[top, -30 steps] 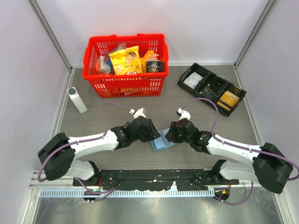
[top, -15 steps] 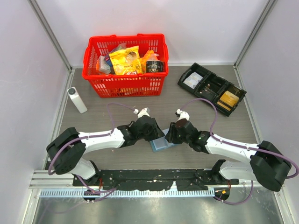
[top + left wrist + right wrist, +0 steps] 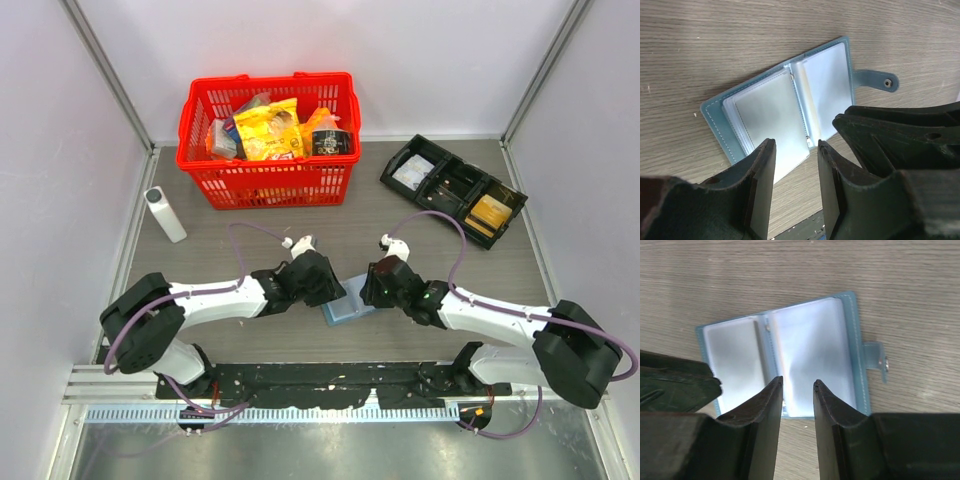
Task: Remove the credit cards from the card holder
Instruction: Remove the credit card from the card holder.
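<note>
The card holder (image 3: 785, 107) lies open, flat on the table (image 3: 690, 40) near its front edge, with no card plainly visible in its sleeves. The left gripper (image 3: 795, 150) has edged over it, jaws narrow and empty. The right gripper (image 3: 796, 385) hovers likewise, so a sleeve pick seems imminent.

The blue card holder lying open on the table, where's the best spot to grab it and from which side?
Probably the snap tab. The card holder lies open and flat on the table, so its covers offer little to pinch from above, while the tab juts past one cover's outer edge. Come in low from that side, pinching it top and bottom.
</note>
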